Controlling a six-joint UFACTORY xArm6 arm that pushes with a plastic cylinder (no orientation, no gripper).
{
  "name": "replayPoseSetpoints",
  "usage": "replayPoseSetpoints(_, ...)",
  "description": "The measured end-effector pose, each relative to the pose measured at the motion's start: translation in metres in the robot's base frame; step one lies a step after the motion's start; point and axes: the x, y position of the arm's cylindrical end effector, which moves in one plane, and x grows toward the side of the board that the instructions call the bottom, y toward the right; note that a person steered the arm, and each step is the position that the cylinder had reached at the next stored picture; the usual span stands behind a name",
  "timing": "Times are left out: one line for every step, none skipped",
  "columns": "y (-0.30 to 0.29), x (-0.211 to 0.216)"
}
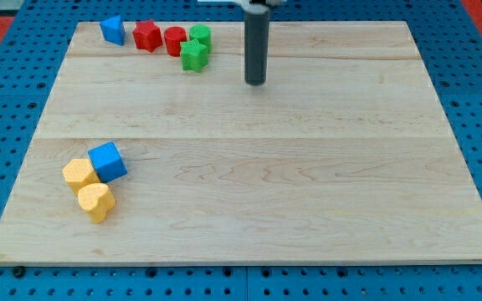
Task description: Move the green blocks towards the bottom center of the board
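A green star-shaped block [194, 56] and a green round block [201, 35] sit together near the view's top, left of centre, on the wooden board [266, 192]. The round one touches the star's upper right side. My tip [256, 83] rests on the board to the right of the green star, a short gap away and slightly lower in the view. The dark rod rises straight up from it to the view's top edge.
A red round block [175, 40] touches the green blocks on their left, with a red star block [147, 35] and a blue block [113, 29] further left. At the lower left sit a blue cube [107, 161] and two yellow blocks [79, 173] [95, 201].
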Motion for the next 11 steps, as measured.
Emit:
replayPoseSetpoints(0.003,-0.067)
replayPoseSetpoints(-0.012,-0.102)
replayPoseSetpoints(-0.071,-0.103)
replayPoseSetpoints(-0.119,-0.087)
replayPoseSetpoints(-0.102,-0.047)
replayPoseSetpoints(-0.079,-0.035)
replayPoseSetpoints(-0.079,-0.040)
replayPoseSetpoints(-0.079,-0.029)
replayPoseSetpoints(-0.059,0.003)
replayPoseSetpoints(-0.040,0.028)
replayPoseSetpoints(-0.045,-0.033)
